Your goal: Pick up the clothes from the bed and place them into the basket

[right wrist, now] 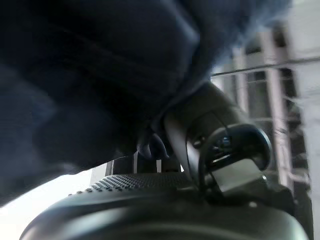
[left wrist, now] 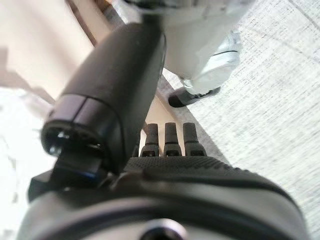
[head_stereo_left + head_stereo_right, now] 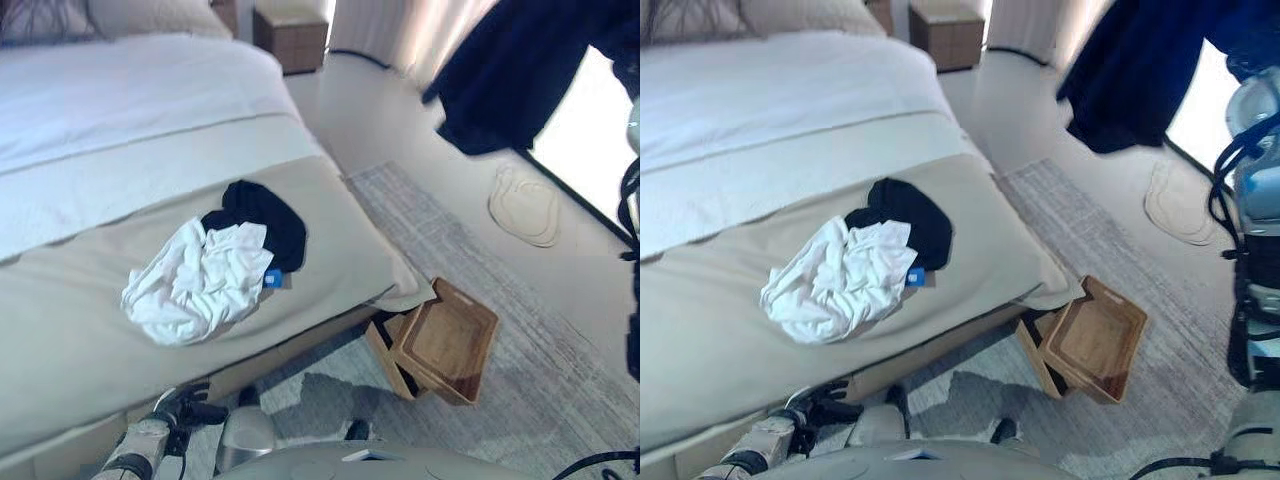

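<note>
A crumpled white garment [image 3: 200, 280] lies on the beige foot of the bed [image 3: 80, 350], and a black garment [image 3: 265, 215] touches its far side. Held high at the right is a dark navy garment [image 3: 520, 70], which hangs over the floor. In the right wrist view my right hand [image 1: 210, 130] is shut on this navy cloth [image 1: 100, 75], which drapes over the fingers. The wooden basket [image 3: 450, 340] stands tilted on the rug against the bed's corner. My left hand [image 3: 185, 408] hangs low by the bed's near edge, its fingers [image 2: 170, 137] straight and holding nothing.
A grey rug [image 3: 520, 300] covers the floor beside the bed. Beige slippers [image 3: 525, 205] lie on the bare floor past it. A wooden nightstand [image 3: 290, 35] stands at the head of the bed, with curtains [image 3: 400, 25] behind it.
</note>
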